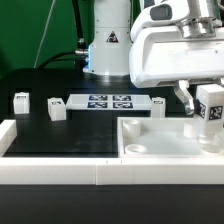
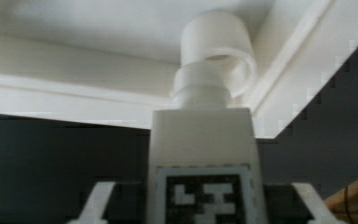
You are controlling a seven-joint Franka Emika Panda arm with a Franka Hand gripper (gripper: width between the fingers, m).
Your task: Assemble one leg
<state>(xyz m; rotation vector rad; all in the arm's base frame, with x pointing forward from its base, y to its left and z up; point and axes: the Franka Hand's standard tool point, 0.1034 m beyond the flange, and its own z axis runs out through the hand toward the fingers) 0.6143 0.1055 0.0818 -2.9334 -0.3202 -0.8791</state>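
Observation:
My gripper [image 1: 203, 103] is shut on a leg [image 1: 211, 110], a small white block with a black-and-white tag, and holds it above the far right part of the large white tray-like piece [image 1: 150, 146]. In the wrist view the leg [image 2: 206, 150] stands between my fingers [image 2: 101, 198]. Its round peg end [image 2: 215, 48] points at an inner corner of the tray-like piece [image 2: 78, 75]. Three more legs lie on the black table: one at the exterior view's left [image 1: 21, 99], one beside it [image 1: 56, 110], and one by the marker board's right end [image 1: 158, 104].
The marker board [image 1: 110, 101] lies flat at the table's back middle. A low white wall [image 1: 60, 168] runs along the front and left edge. The robot base [image 1: 108, 45] stands behind the board.

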